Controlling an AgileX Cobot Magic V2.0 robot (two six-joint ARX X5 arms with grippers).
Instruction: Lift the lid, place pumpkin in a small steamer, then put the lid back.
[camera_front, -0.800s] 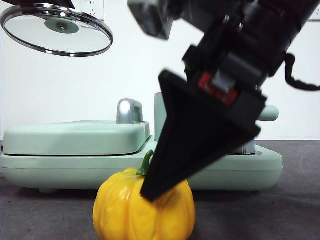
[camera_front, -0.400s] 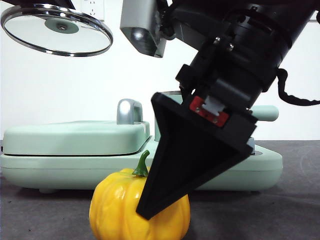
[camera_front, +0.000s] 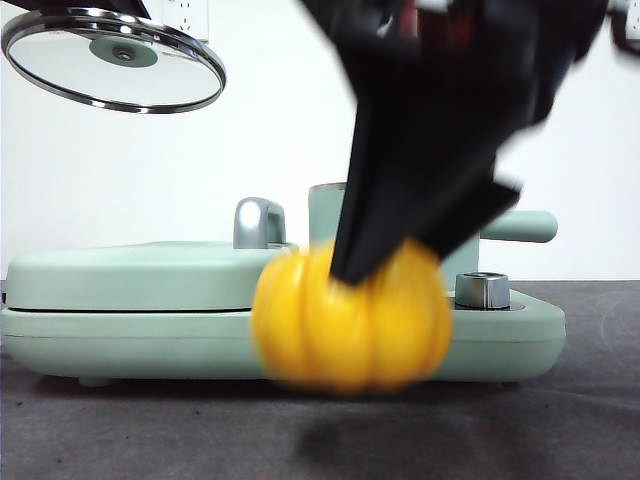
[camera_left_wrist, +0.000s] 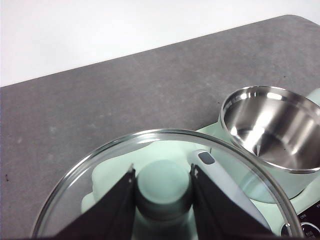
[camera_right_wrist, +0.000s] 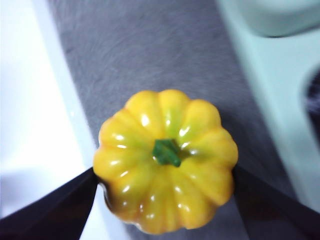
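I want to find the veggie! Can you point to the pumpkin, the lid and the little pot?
pumpkin (camera_right_wrist: 167, 165), right wrist view, ribbed top beside its stem
lid (camera_front: 60, 62), front view, clear glass beside its knob
small steamer (camera_left_wrist: 272, 125), left wrist view, shiny steel inside

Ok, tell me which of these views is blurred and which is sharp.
Front view: the pumpkin and the right pincer above it are smeared by motion, while the lid at top left is crisp. Right wrist view: pumpkin mostly sharp with small glare spots, background soft. Left wrist view: sharp, with bright reflections inside the small steamer.
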